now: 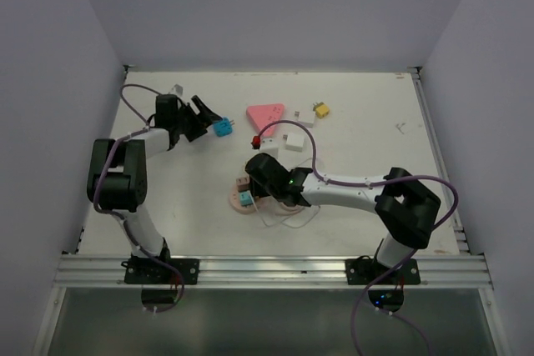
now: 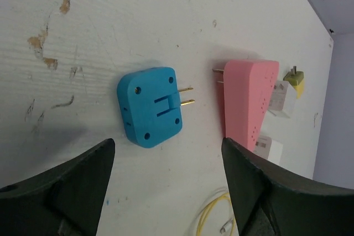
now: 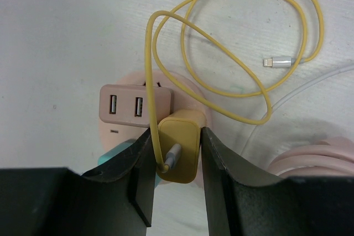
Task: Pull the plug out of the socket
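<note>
My right jaws clench the yellow square charger plug (image 3: 180, 147); my left jaws hang released.
The white worktop (image 1: 375, 122) leaves open room toward the overhead view's right edge. The round pink socket base (image 3: 106, 135), lower centre, looks unpinned, so my pull may drag it along. The plug's thin yellow cable (image 3: 147, 53) could snag. A blue flat adapter (image 2: 150, 106) lies under my left jaws.
</note>
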